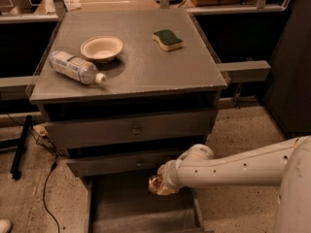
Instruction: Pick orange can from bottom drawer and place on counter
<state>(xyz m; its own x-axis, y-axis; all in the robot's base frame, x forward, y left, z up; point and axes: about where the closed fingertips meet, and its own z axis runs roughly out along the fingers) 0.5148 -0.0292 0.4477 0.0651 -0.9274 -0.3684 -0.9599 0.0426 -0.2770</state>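
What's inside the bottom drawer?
The orange can, at the back right of the bottom drawer, right at the gripper. The rest that shows is plain grey floor. The arm covers the right back corner, and the drawer's front is out of view.

my gripper (161,184): at the back right corner of the open grey bottom drawer (121,205), closed round the stubby mottled orange can (156,182).
counter (146,69): speckled grey top; clear plastic bottle (75,68) lying by the left edge, cream bowl (101,48) beside it, green sponge (167,39) toward the back right corner.
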